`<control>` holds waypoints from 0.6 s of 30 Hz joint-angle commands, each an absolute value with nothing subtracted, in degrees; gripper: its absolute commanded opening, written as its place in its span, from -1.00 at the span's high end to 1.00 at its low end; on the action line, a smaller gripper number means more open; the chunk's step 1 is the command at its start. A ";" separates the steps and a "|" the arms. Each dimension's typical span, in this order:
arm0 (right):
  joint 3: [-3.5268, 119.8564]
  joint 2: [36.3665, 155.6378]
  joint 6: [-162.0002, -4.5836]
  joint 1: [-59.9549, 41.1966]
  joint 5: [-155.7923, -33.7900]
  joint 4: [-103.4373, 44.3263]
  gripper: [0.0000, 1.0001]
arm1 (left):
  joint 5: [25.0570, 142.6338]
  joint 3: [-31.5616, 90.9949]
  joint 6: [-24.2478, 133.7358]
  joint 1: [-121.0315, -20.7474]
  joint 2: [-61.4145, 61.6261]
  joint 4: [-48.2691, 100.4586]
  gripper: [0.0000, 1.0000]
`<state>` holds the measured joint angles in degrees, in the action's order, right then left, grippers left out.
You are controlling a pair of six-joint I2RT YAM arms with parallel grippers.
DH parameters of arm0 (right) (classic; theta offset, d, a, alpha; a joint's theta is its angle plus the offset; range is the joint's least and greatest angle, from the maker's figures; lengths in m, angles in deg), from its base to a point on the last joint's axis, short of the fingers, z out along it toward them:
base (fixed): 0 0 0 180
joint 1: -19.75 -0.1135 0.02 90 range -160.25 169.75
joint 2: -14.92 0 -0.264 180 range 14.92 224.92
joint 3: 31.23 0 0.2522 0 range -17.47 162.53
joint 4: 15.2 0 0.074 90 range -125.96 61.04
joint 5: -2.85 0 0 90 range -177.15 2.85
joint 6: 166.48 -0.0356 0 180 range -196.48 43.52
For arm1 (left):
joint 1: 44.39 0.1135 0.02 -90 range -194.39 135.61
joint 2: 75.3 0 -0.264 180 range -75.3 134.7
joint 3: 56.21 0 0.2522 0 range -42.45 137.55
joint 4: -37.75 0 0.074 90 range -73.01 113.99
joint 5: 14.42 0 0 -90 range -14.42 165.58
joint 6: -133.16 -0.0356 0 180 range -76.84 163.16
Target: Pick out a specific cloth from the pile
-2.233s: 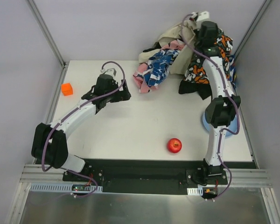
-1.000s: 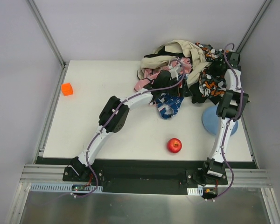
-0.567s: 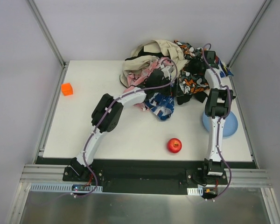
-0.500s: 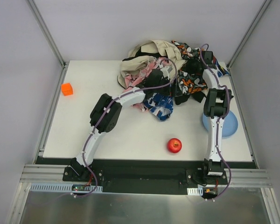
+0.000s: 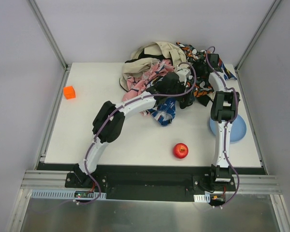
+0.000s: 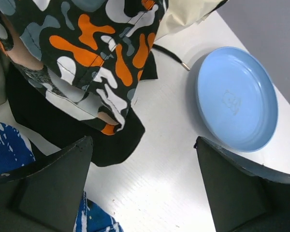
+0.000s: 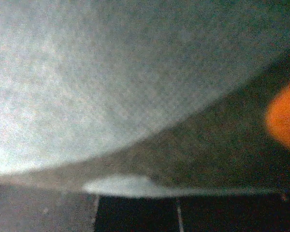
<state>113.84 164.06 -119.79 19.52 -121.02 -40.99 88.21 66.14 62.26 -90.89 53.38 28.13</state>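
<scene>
at the plate-side foot of the pile, the black cloth lies on the table, mostly under the orange, grey and white blotched cloth. it looks light, limp and prone to drag its neighbours, so its bare edge is the place to pinch. the left gripper hangs over it, spread wide and empty; the right gripper is buried in fabric, its view a blur, so i cannot tell its grip.
</scene>
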 commanded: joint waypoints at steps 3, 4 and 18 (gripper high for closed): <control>110.59 161.52 -120.33 19.48 -119.32 -44.52 0.99 | 87.63 68.64 58.46 -90.18 57.23 24.61 -0.74; 110.50 161.44 -120.33 19.48 -119.32 -44.43 0.99 | 87.10 68.73 58.11 -90.36 57.67 24.43 -0.74; 109.01 160.64 -119.98 19.48 -118.35 -43.64 0.99 | 84.47 78.14 56.70 -90.71 65.69 22.85 0.18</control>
<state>110.97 162.75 -119.76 19.71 -120.41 -39.00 85.47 75.87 57.95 -90.48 66.50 23.70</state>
